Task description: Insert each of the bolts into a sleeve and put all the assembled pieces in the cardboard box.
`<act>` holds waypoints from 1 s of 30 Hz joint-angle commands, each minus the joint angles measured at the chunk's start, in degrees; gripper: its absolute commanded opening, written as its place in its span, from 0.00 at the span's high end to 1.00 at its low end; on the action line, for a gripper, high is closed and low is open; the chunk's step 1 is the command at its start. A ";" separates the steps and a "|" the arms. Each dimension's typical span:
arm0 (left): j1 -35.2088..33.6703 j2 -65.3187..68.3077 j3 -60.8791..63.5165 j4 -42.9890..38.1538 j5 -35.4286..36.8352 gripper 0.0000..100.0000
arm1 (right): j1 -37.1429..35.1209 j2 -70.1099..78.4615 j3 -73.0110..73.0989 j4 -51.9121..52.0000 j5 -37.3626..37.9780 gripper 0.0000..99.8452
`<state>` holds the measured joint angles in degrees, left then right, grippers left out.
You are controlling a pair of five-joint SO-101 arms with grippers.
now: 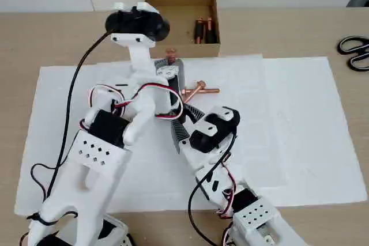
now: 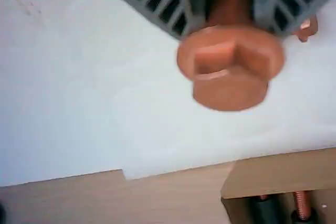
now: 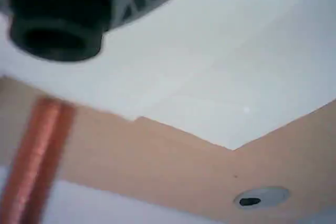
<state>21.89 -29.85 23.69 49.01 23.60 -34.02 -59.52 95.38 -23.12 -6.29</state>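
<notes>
The left gripper (image 1: 171, 66) is clamped on one copper bolt (image 2: 230, 69), head outward, above the far edge of the white sheet (image 1: 300, 119) that covers the middle of the tabletop (image 1: 52, 38). The cardboard box (image 1: 173, 1) sits just beyond, at the tabletop's far edge. Two assembled pieces (image 1: 204, 30) lie side by side against its right wall.

The right gripper (image 1: 183, 122) is near the sheet's middle, fingers closed around one black sleeve (image 3: 55, 31).

What look like two loose bolts (image 1: 200, 89) lie touching on the sheet, just right of the left gripper; their exact number is hard to tell.

One pair of scissors (image 1: 354, 50) rests by the tabletop's right edge.
</notes>
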 commanded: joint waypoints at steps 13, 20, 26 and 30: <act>-0.09 -20.22 8.22 -4.92 -7.21 1.00 | -0.13 -0.04 0.26 0.22 -0.26 1.00; -1.14 -21.36 18.33 -16.62 -7.47 1.00 | -0.13 0.04 0.26 0.22 -0.26 1.00; 0.26 -21.36 21.41 -18.73 -7.12 1.00 | -0.13 0.04 0.26 0.22 -0.26 1.00; 1.41 -21.27 21.76 -18.73 -7.12 1.00 | -0.13 0.04 0.26 0.22 -0.26 1.00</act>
<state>22.77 -49.36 45.85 32.22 16.75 -34.02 -59.52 95.38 -23.12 -6.29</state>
